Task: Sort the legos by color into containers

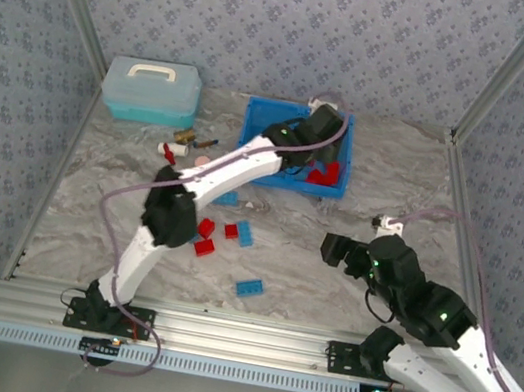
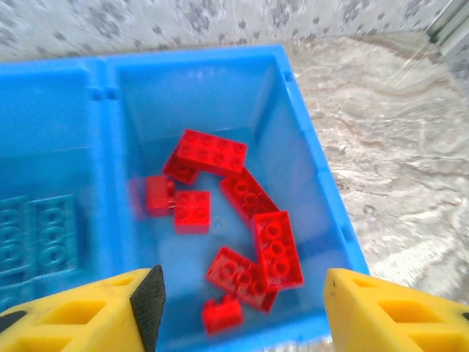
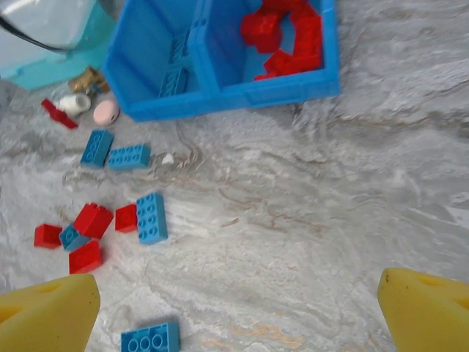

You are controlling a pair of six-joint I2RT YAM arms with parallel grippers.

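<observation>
Hovering over the right compartment point(image 2: 220, 95) of the blue bin point(image 2: 190, 62), our left gripper point(image 2: 242, 312) holds its jaws apart with nothing between them. Below lie red legos point(image 2: 212, 152), long axes pointing every way; the largest lies crosswise. Blue legos point(image 2: 44, 227) lie flat in the left compartment point(image 2: 44, 117), studs down, side by side. Our right gripper point(image 3: 238, 312) gapes wide and empty above the table point(image 3: 315, 205), where loose bricks point(image 3: 151, 217), red and blue, lie scattered.
</observation>
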